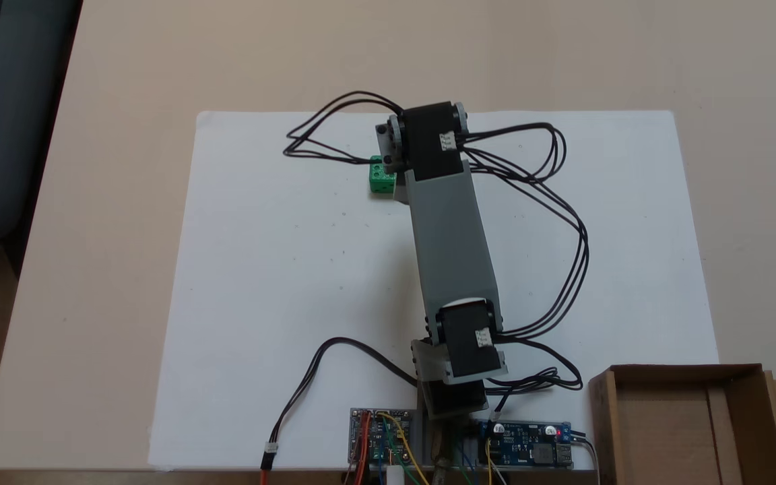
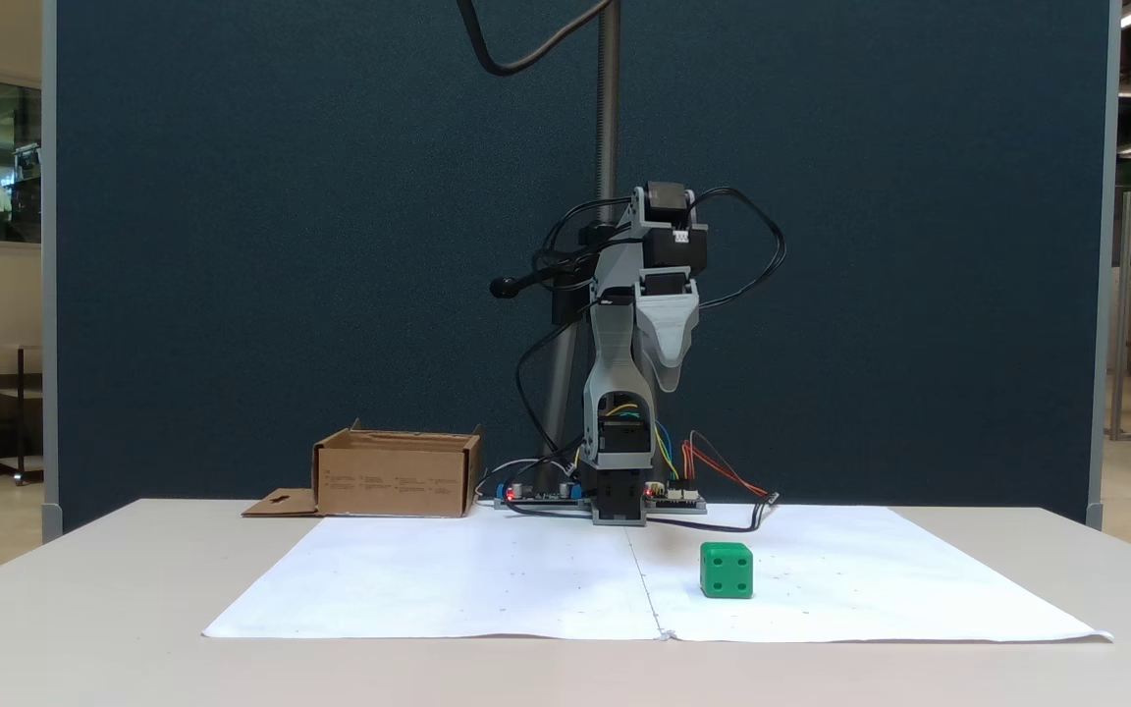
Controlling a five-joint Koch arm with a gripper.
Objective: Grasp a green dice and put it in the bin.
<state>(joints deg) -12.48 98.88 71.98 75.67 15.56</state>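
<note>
While the one green dice [image 2: 727, 571] sits untouched on the white paper sheet [image 2: 487, 579] covering the worktop [image 2: 84, 609], the tool [image 2: 668, 373] hangs well above it, holding nothing, and I cannot tell how far its jaws stand apart. A descent slightly off-centre could let one jaw clip the cube's edge and knock it sliding across the smooth paper, out of grasp. One dice, one arm and one bin [image 2: 397, 476] are present, the cardboard bin standing well apart beside the arm's base.
</note>
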